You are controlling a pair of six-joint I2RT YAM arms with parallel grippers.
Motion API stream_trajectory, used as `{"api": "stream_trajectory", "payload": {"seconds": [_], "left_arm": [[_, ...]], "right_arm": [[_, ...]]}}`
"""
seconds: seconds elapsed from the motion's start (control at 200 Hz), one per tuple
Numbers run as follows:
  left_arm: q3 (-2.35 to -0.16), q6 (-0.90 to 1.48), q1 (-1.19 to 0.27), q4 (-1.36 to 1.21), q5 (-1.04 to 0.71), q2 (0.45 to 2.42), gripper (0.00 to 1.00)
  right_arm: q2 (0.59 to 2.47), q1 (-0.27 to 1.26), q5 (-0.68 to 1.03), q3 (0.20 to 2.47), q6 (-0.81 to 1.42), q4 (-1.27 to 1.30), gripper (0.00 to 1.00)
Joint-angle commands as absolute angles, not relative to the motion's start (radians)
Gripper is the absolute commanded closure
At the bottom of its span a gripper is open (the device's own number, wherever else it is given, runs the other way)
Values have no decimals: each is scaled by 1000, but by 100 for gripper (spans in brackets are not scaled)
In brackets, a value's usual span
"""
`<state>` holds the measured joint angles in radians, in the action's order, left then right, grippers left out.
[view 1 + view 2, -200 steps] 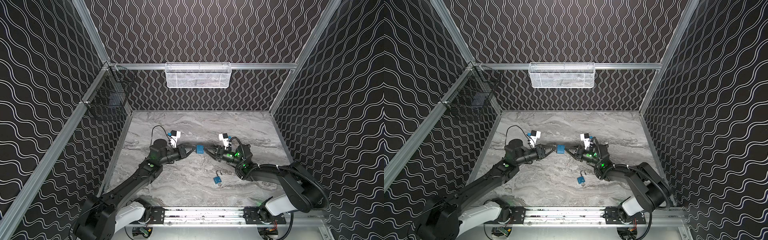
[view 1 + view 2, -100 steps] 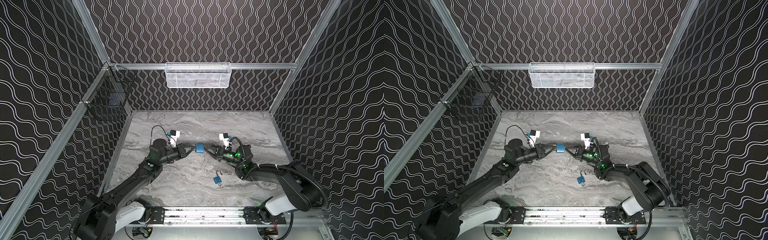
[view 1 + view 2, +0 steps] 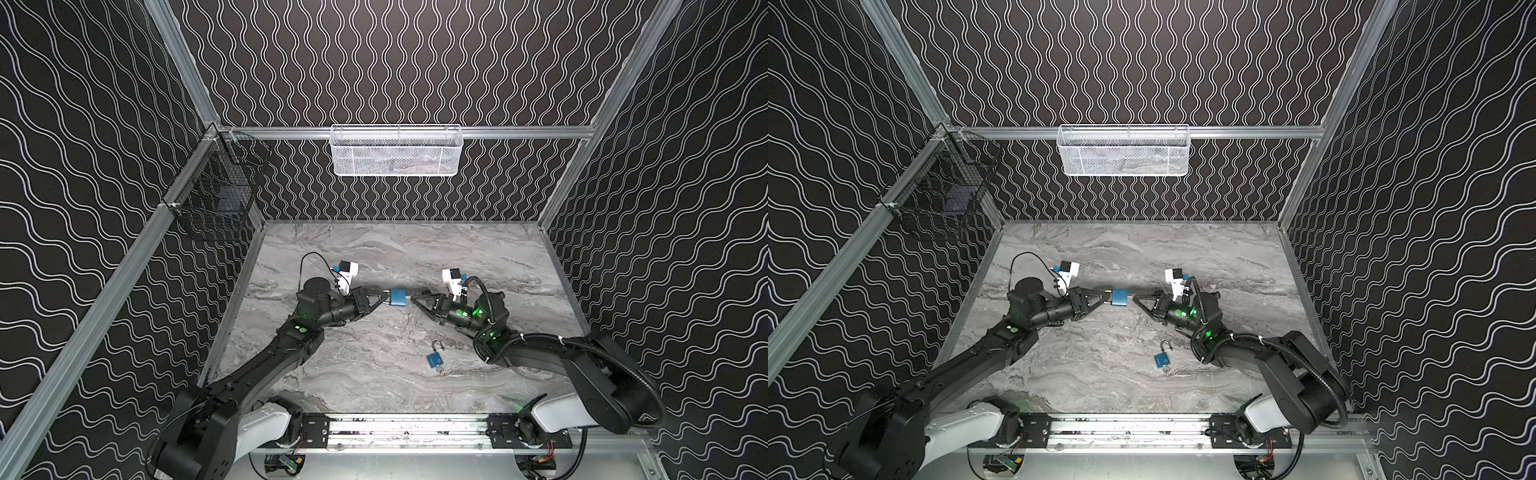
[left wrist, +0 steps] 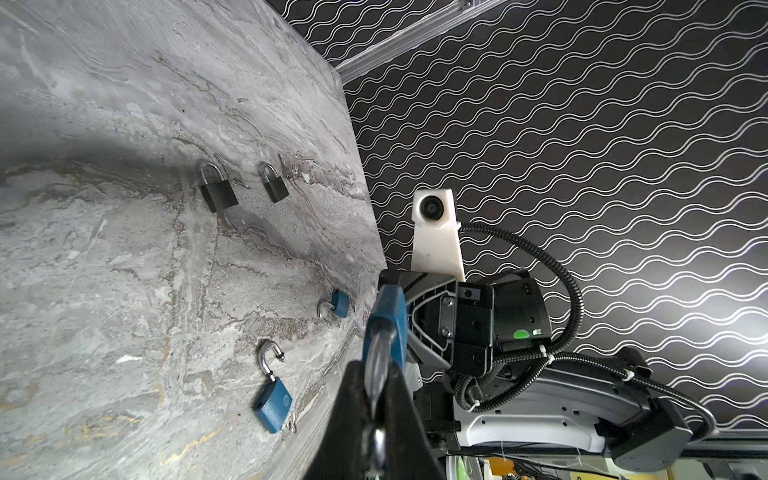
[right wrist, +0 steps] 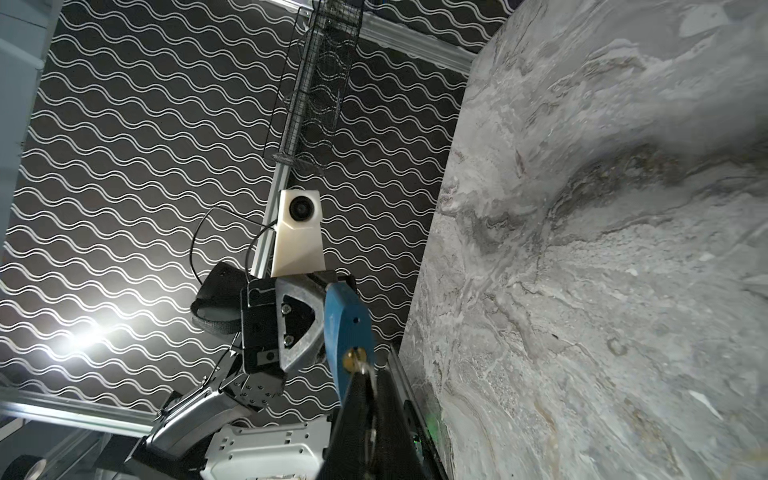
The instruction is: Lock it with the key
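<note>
Two hands faced each other over the middle of the desk (image 3: 374,249) in both top views. Your left hand (image 3: 385,300) was clamped on the shackle (image 4: 376,357) of the blue padlock (image 3: 398,298), holding it clear of the desk. Your right hand (image 3: 412,298) was closed on the key (image 5: 366,368), seated in the padlock's brass keyhole (image 5: 352,357). A second blue padlock (image 3: 434,360), shackle open, lay on the desk near the right arm.

The far half of the table (image 3: 395,245) is free, while an open blue padlock (image 3: 434,360) lies in the near middle.
</note>
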<state>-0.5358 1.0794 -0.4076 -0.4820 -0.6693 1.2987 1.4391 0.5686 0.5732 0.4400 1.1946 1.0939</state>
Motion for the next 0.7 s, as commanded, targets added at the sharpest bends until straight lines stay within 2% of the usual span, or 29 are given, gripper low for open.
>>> {"api": "stream_trajectory", "payload": {"seconds": [0.0,0.085,0.275,0.365,0.576,0.696], "left_arm": [[-519,1149,-387,-655,-680,1316,100],[-530,1130,-380,-627,-686,1312,100],[-690,908,-336,-130,-657,1298,100],[-780,821,-312,40,-666,1368,100],[-961,667,-291,200,-754,1618,100],[-1156,506,-293,399,-759,1777,100]], "right_arm": [[1410,557,524,421,1168,1089,100],[1408,545,535,411,1179,1103,100],[1383,506,567,390,1160,1062,100],[1354,482,602,395,1112,967,100],[1259,389,685,409,947,681,100],[1224,341,712,441,813,446,100]]}}
